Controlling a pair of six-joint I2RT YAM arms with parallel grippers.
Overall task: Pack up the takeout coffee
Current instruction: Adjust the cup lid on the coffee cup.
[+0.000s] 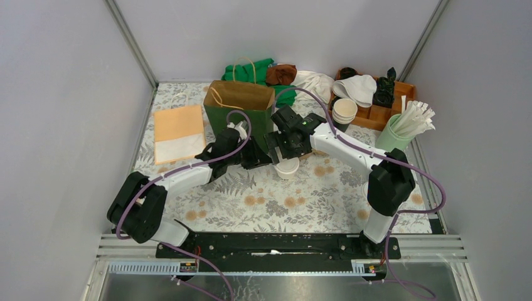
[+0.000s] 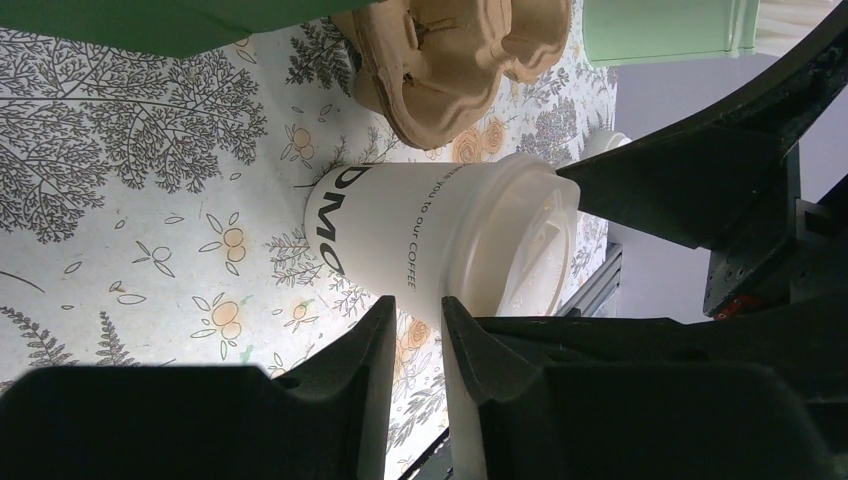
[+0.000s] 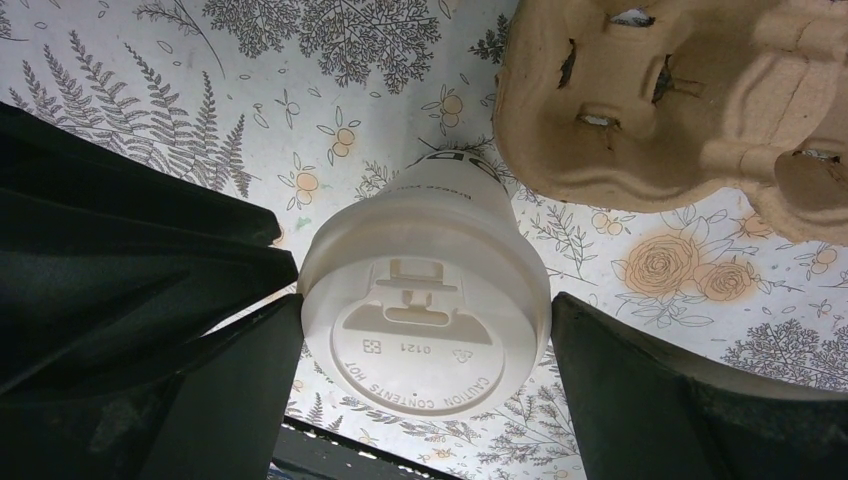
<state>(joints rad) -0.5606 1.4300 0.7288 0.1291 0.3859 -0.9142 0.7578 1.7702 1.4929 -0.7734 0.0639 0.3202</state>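
Note:
The takeout coffee (image 1: 288, 168) is a white paper cup with a white plastic lid (image 3: 425, 330), standing upright on the flowered cloth at mid-table. My right gripper (image 3: 425, 300) hangs over it, open wide, one finger on each side of the lid. The left finger (image 3: 240, 360) touches the lid's rim and the right finger (image 3: 640, 390) sits right beside it. My left gripper (image 2: 418, 305) is level with the cup's side (image 2: 420, 235), its tips close to the cup wall. Its jaws stand a narrow gap apart with the cup wall and cloth showing between them.
A brown pulp cup carrier (image 3: 680, 100) lies just beyond the cup. A green paper bag (image 1: 238, 106) stands behind the arms. At the back right are stacked lidless cups (image 1: 344, 111), a wooden tray (image 1: 389, 103) and a green holder of sticks (image 1: 401, 128). An orange-and-white sheet (image 1: 179, 133) lies left.

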